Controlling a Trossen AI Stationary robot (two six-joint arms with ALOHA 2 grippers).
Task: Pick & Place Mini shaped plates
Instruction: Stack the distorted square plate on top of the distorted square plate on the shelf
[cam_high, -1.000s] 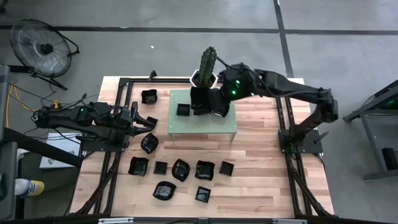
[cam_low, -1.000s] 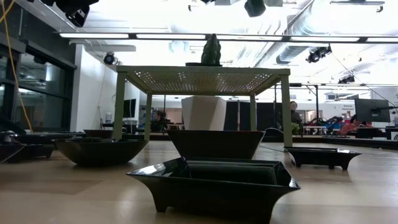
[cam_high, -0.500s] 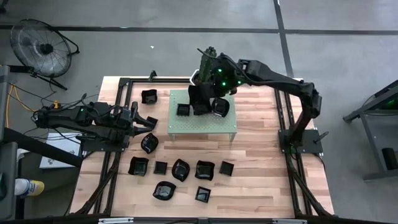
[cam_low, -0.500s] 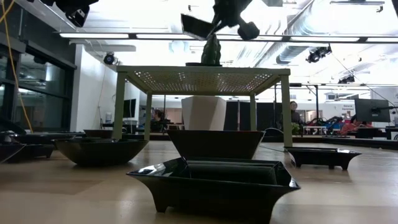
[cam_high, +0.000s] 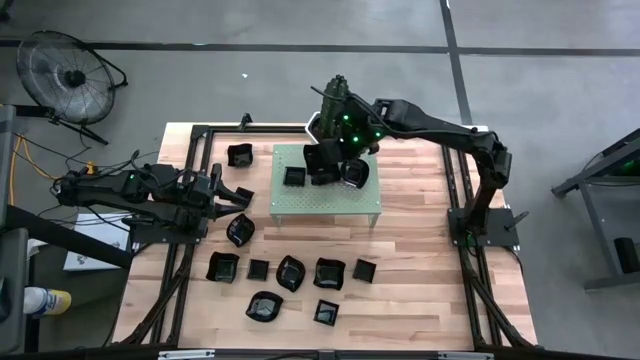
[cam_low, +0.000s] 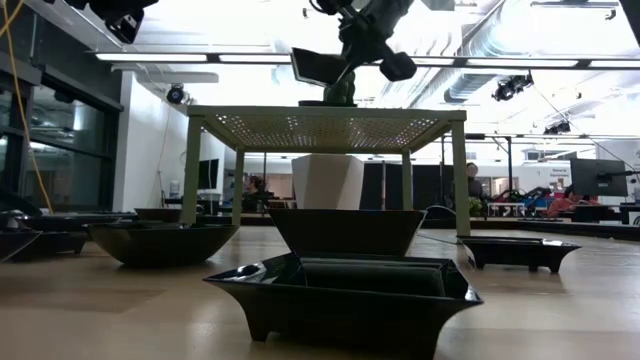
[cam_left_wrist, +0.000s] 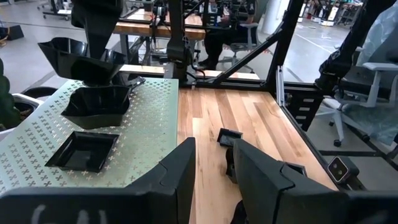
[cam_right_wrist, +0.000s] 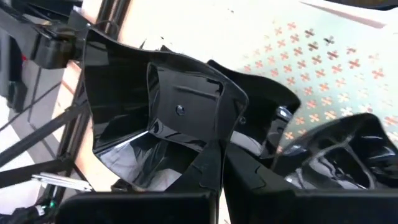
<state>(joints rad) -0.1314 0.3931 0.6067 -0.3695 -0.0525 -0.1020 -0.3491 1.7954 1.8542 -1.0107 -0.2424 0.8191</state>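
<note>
Right hand (cam_high: 322, 160) grips plate (cam_right_wrist: 158, 118) above stand (cam_high: 325, 195)

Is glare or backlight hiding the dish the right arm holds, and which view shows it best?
Low view: ceiling lights blow out the top, so the held dish and right hand are silhouettes above the stand. Right wrist view: dish fills the frame, glossy reflections, rim pinched by shut fingers. High view: evenly lit, but dish is small.

Fourteen mini shaped plates (cam_high: 329, 273) show in the high view: ten on the table (cam_high: 420, 250), three resting on the single green perforated stand (cam_high: 300, 199), one held above it. One cactus (cam_high: 333, 98) stands behind.
</note>
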